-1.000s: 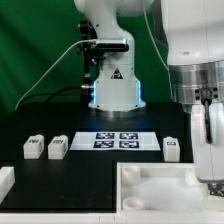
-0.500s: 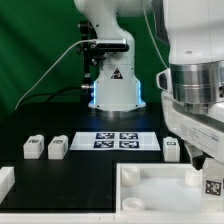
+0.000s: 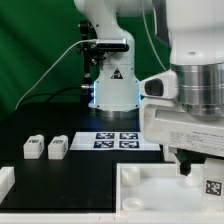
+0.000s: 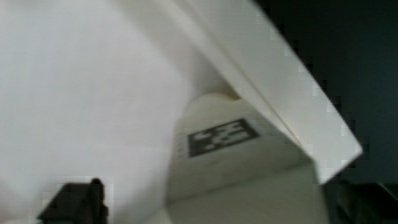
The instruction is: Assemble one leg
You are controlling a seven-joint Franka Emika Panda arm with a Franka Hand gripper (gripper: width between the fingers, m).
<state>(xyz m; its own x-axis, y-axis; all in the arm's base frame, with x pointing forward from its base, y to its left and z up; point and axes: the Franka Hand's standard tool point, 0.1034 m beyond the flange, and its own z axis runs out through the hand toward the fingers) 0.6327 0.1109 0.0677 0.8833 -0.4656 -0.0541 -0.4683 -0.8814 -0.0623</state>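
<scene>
My gripper (image 3: 188, 167) hangs low over the right part of the large white tray-like piece (image 3: 150, 172) at the front. A leg (image 3: 212, 186) with its tag showing stands in that piece at the exterior view's right, right at the gripper. In the wrist view the leg's tag (image 4: 219, 135) lies ahead of the gripper (image 4: 217, 206), against white walls. The dark fingertips (image 4: 73, 201) stand far apart with the leg between them. Two more legs (image 3: 33, 148) (image 3: 57, 148) sit on the black table at the exterior view's left.
The marker board (image 3: 118, 140) lies flat behind the tray-like piece, in front of the robot base (image 3: 112, 90). A white part (image 3: 5, 180) shows at the front left edge. My arm hides the table to the right of the marker board.
The gripper has turned in place, now covering the leg that stood right of the marker board. The leg in the tray-like piece has not moved.
</scene>
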